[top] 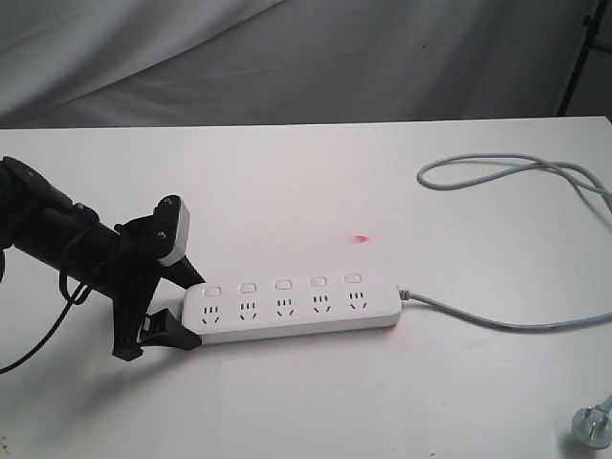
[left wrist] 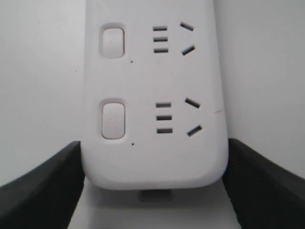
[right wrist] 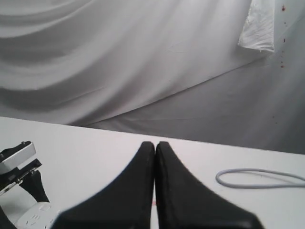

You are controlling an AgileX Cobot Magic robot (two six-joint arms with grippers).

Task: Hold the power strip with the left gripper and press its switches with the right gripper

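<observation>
The power strip (top: 292,311) is seen lying flat on the white worktop (top: 316,191), closer to the near edge than the far one and a little left of the middle, its length running roughly along that near edge. Its left end is clamped by the left gripper (top: 191,311). In the left wrist view the two black fingers (left wrist: 43,191) are pressed against both long sides of the rounded end. Five switches (top: 282,285) are lined up along the strip's far side, one above each socket, and none is being touched. The right gripper (right wrist: 155,144) is held off the worktop, its fingers pressed together with nothing between them. A grey cord (top: 478,316) is led from the strip's right end to the right edge and is looped near the far right corner. A loose plug (top: 593,426) is spotted at the near right corner. A small red spot (top: 360,238) is noted just beyond the strip.
</observation>
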